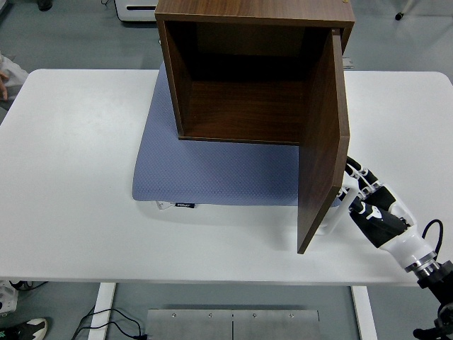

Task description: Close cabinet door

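A white table (78, 177) filled most of the frame over a grey-green floor (78, 35). A metal plate (232, 324) lay at bottom centre, black cables (106, 322) at lower left, a white unit (134, 10) at the top edge.

Cabinet (241, 78) and cabinet door (322, 142) in dark wood-grain veneer, matt, blue-grey mat (212, 170) of finely textured cloth, table (78, 177) smooth matt white, right hand (379, 212) glossy black and white plastic
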`<state>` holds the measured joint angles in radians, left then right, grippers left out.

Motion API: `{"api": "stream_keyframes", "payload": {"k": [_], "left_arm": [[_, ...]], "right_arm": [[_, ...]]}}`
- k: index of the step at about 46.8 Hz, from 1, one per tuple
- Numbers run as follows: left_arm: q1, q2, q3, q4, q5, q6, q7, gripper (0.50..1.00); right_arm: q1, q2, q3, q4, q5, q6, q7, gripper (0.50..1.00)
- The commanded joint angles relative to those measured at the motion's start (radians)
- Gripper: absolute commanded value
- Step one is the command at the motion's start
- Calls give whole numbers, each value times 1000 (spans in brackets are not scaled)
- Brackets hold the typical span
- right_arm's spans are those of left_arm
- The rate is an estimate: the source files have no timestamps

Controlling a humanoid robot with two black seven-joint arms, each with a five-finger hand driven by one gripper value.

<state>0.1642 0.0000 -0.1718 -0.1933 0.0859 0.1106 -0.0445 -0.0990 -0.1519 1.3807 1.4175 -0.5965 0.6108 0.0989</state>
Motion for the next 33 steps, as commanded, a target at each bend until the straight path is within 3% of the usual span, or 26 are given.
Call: {"api": "stream_keyframes", "payload": {"k": [1, 21, 33], "left_arm": [[0, 0, 0, 0, 0, 0, 0, 1000], [0, 0, 0, 0, 0, 0, 0, 1000], [0, 0, 0, 0, 0, 0, 0, 1000]], "right_arm": [[22, 9, -23, -5, -3, 0, -1, 1000], [202, 45, -129, -135, -16, 0, -1, 1000], [285, 117, -204, -213, -17, 0, -1, 1000]]}}
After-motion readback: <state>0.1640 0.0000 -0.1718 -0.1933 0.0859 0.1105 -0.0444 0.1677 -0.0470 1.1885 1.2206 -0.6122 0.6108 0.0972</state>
